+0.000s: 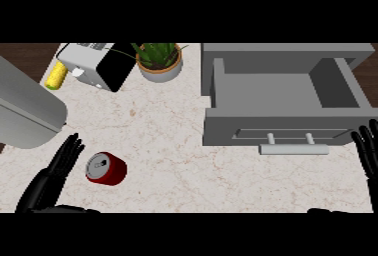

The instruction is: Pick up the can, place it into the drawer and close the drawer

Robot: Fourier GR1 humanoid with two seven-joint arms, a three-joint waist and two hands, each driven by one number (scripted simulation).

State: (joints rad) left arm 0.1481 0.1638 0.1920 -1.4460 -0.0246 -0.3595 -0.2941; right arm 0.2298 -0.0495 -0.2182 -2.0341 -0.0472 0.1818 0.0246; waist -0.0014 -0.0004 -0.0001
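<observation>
potted plant point(159, 61), toaster point(96, 65), corn cob point(55, 77)

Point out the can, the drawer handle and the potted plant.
can point(105, 168), head view, on its silver top.
drawer handle point(293, 149), head view, on the middle of the bar.
potted plant point(159, 70), head view, on the pot's front wall.

The can point(105, 169) stands on the counter point(177, 150), left of the open drawer point(284, 100).

Bare counter point(184, 150) is left between the can point(105, 169) and the open drawer point(284, 100); the drawer's inside is unobstructed from above.
</observation>
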